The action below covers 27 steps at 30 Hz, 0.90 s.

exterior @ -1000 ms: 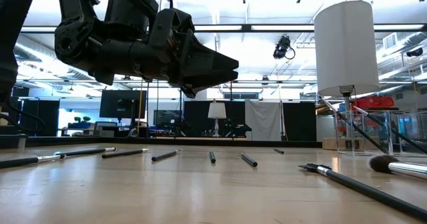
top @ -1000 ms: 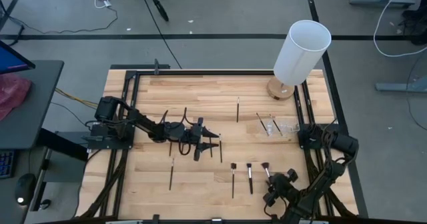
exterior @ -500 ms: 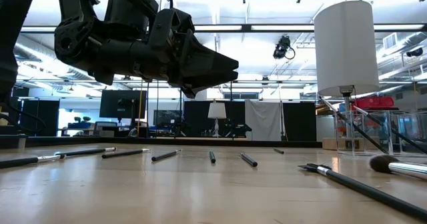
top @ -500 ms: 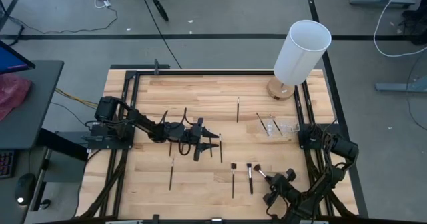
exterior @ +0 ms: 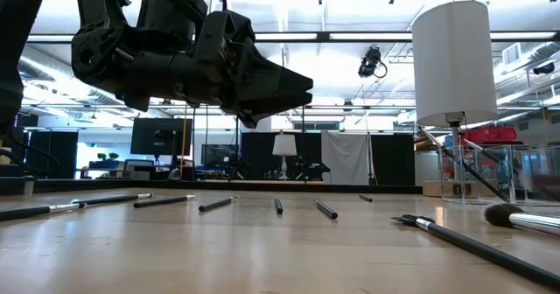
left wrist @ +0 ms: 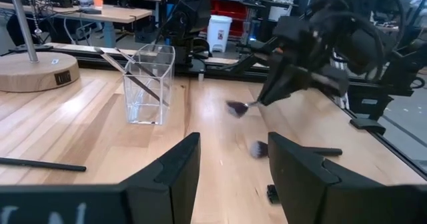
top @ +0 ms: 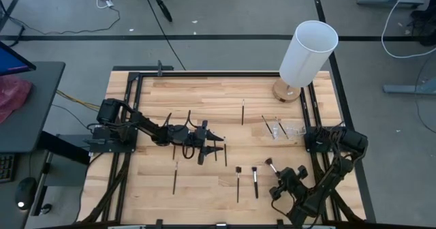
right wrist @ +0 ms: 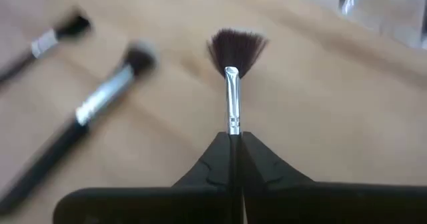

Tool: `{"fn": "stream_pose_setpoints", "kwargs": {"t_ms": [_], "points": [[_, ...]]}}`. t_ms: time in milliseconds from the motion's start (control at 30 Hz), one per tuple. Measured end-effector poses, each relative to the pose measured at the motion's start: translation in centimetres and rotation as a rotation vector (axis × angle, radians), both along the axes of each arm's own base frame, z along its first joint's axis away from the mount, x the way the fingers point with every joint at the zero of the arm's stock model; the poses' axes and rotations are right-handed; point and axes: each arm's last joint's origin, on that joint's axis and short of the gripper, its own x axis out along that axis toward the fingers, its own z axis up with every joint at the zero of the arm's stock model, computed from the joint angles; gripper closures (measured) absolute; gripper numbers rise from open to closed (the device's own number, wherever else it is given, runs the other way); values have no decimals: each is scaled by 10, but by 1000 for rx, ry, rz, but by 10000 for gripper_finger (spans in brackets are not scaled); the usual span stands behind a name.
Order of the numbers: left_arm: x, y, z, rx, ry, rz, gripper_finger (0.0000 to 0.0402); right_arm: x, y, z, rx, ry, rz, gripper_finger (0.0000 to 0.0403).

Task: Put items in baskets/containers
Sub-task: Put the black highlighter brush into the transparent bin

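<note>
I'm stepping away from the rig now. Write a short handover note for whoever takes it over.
Right gripper: shut on a silver-ferruled fan brush, lifted at the table's right front.
Left gripper: open, empty, hovering left of centre.
Clear plastic holder at the right side holds a few brushes already.
Left: drop the fan brush in, then collect the thin dark brushes lying about the wooden table.

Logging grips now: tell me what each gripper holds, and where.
Right gripper is shut on a fan brush, clamping its handle. Left gripper holds nothing.

no readable text, small label on wooden lamp base (left wrist: 61, 78) illegible
</note>
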Motion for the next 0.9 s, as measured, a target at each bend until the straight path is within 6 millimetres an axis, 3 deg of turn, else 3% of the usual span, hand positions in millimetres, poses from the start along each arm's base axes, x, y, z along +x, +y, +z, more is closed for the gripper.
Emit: {"fn": "stream_pose_setpoints", "kwargs": {"t_ms": [400, 667, 900], "points": [[0, -5, 8, 19, -88, -122, 225, 35, -8, 33, -333, -732, 221, 392], [8, -24, 27, 74, -217, -185, 225, 68, -13, 32, -382, -724, 140, 391], [33, -29, 39, 71, -134, -190, 225, 95, -2, 39, -489, -622, 157, 391]]}}
